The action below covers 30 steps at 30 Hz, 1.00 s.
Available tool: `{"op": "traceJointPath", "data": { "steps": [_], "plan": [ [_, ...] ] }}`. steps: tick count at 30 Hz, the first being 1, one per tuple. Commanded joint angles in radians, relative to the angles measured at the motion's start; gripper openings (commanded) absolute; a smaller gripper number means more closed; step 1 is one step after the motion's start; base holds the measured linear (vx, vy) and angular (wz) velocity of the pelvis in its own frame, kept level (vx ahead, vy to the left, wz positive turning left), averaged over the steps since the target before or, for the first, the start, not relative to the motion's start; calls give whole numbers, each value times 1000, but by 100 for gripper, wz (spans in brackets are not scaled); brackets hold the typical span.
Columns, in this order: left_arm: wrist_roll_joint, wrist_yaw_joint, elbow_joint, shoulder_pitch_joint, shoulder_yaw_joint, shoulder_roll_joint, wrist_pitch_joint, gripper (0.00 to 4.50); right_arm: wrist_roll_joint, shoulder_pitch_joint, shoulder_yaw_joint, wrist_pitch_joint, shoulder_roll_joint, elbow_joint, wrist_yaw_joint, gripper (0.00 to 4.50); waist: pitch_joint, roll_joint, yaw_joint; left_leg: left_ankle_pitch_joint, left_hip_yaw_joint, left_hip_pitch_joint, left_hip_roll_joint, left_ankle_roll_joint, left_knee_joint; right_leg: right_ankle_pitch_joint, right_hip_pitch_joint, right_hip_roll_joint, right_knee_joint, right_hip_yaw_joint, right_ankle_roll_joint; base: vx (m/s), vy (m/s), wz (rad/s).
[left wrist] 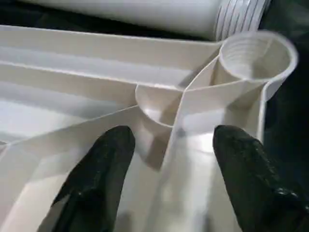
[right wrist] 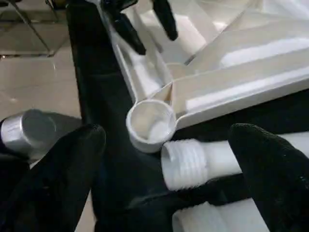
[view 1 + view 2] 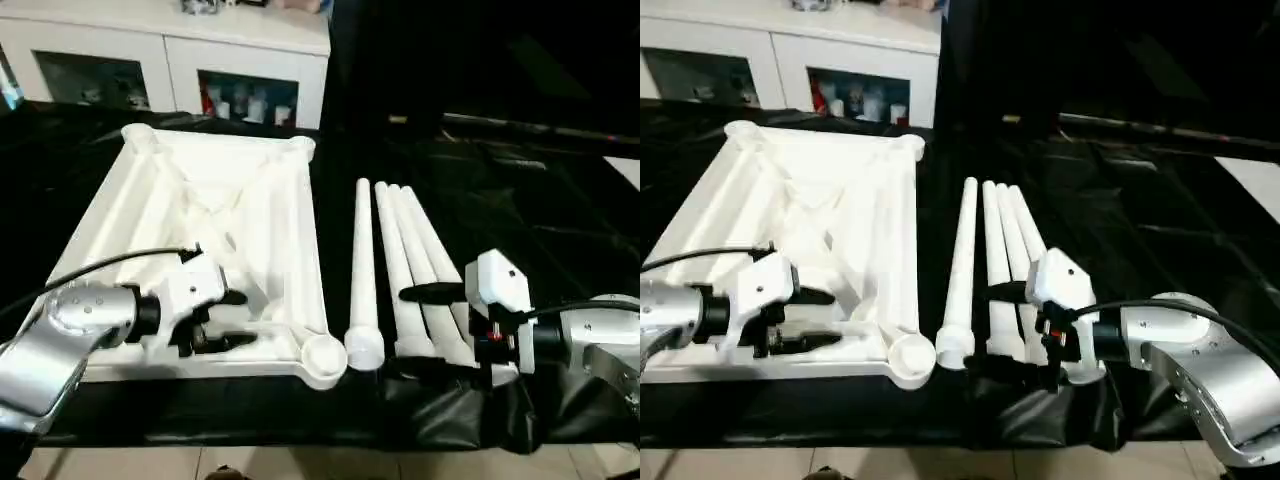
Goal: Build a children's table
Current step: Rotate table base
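From the left eye view, you have the tabletop (image 3: 215,250) lying upside down on the black-draped work table (image 3: 520,210), ribs up, with its near corner socket (image 3: 322,357) at the front edge. The four legs (image 3: 400,270) lie side by side just to its right, threaded ends toward you. Your left gripper (image 3: 222,320) sits over the near edge of the tabletop with its fingers spread and nothing between them. Your right gripper (image 3: 428,330) straddles the near ends of the legs, one finger above and one below, parted and not closed on anything.

The right eye view shows the same layout; no leg stands in any socket yet, so you are at the very start, picking up the first leg.

In the left wrist view, both black fingers (image 1: 101,169) stand wide over the ribs, with the threaded socket (image 1: 256,53) ahead of them.

In the right wrist view, the jaws are wide on either side of one leg's threaded end (image 2: 186,164), which lies just beside the open socket (image 2: 150,123).

My judgement: you next need to close the right gripper on that leg, lift it upright, and screw it into the socket while the left steadies the tabletop.

No brand, label or writing is readable anywhere.
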State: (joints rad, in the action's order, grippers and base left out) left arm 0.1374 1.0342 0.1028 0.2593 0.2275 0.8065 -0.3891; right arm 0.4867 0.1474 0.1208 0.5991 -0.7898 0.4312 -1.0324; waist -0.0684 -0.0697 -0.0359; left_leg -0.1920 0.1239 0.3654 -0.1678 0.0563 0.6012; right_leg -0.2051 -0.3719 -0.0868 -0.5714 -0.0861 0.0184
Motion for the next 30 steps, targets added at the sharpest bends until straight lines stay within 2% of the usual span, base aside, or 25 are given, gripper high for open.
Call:
{"op": "traceJointPath", "data": {
  "steps": [1,2,3,4,5,6,7,8,9,10,11,12,13,14,15,16,19,22,25,30],
  "plan": [
    [-46,3,-39,31,29,5,45,272,4,7,4,9,-13,15,-9,450,27,23,3,-735,-35,-38,-55,84,-112,-647,5,-57,105,8,-55,0,0,0],
    [-56,4,-54,40,35,4,60,263,2,8,7,9,-14,15,-9,450,22,29,10,-789,-36,-37,-62,90,-126,-635,18,-50,102,-21,-50,-63,5,-2],
    [-65,11,-79,55,44,2,71,250,0,7,12,9,-15,15,-10,450,21,39,2,-872,-30,20,-85,106,-192,-485,81,-26,6,-36,-65,-63,5,-2],
    [-65,11,-79,55,44,2,71,240,0,7,12,9,-15,15,-10,450,19,34,-97,-934,24,135,-81,93,-247,-254,141,10,-174,-25,-64,-88,-22,10],
    [-72,33,-108,71,54,2,78,232,-1,4,19,11,-16,17,-10,450,24,39,-122,-820,69,119,-72,64,-242,-292,114,20,-199,18,-58,4,-115,11],
    [-71,41,-116,76,57,2,79,228,-2,3,20,12,-16,17,-11,450,35,-68,-70,-400,42,-67,-27,82,20,-922,-52,-100,38,95,33,4,-115,11],
    [-71,50,-125,81,60,2,80,228,-2,2,21,13,-16,18,-11,450,11,-26,-67,-137,-15,-69,-1,47,120,-1128,-107,-174,138,131,-11,69,-124,-10],
    [-79,70,-155,102,69,4,94,207,0,-2,21,17,-20,21,-12,450,36,-14,-98,14,-59,29,6,20,85,-1003,25,-151,86,173,-69,81,-31,-5],
    [-81,79,-165,110,74,4,98,196,0,-4,20,16,-21,22,-12,450,51,13,-124,-9,-40,0,-44,59,-10,-651,29,-101,33,116,-110,81,-31,-5],
    [-84,85,-178,117,78,2,108,191,0,-5,19,17,-22,22,-12,450,58,15,-119,-63,-27,-32,-58,62,-38,-442,-3,-49,4,90,-129,25,-32,20],
    [-87,89,-191,124,82,-1,117,191,0,-7,18,18,-23,23,-13,450,61,22,-103,-166,-18,-44,-74,58,-62,-171,1,-28,-22,75,-182,-27,-33,24],
    [-94,90,-209,134,86,-5,128,177,0,-8,16,19,-23,24,-12,450,62,24,-102,-191,-4,-37,-73,38,-73,-61,13,-36,-22,74,-221,-27,-33,24],
    [-104,87,-232,146,90,-11,147,177,1,-8,14,20,-24,25,-12,450,62,22,-100,-183,7,-23,-67,25,-74,-28,26,-45,-18,77,-240,0,0,0],
    [-112,84,-252,157,93,-16,162,152,3,-8,13,21,-25,27,-12,450,67,21,-102,-144,10,-16,-66,18,-72,9,36,-46,-21,77,-238,0,0,0],
    [-115,81,-267,166,94,-23,171,147,4,-8,11,22,-25,27,-12,450,69,21,-102,-96,15,-9,-65,13,-68,61,39,-50,-22,79,-232,0,0,0],
    [-117,80,-279,173,95,-27,177,147,6,-7,11,23,-26,28,-11,450,71,15,-101,-74,17,-4,-62,12,-67,83,47,-51,-23,81,-223,0,0,0],
    [-122,80,-320,196,96,-46,204,110,11,-8,10,27,-27,33,-11,450,70,16,-100,-79,20,-7,-63,13,-68,60,46,-53,-18,83,-213,0,0,0],
    [-141,93,-361,218,107,-54,238,101,10,-9,12,27,-28,34,-12,450,69,15,-100,-85,21,-9,-64,17,-70,38,47,-52,-14,84,-208,0,0,0],
    [-154,111,-401,239,118,-61,273,62,7,-7,15,27,-28,31,-12,450,70,16,-101,-80,22,-10,-66,21,-70,50,48,-53,-16,84,-208,0,0,0],
    [-156,121,-445,261,116,-71,298,45,4,-6,17,27,-26,31,-8,450,69,18,-101,-91,23,-11,-67,27,-70,44,47,-53,-16,85,-214,0,0,0]
  ]
}}
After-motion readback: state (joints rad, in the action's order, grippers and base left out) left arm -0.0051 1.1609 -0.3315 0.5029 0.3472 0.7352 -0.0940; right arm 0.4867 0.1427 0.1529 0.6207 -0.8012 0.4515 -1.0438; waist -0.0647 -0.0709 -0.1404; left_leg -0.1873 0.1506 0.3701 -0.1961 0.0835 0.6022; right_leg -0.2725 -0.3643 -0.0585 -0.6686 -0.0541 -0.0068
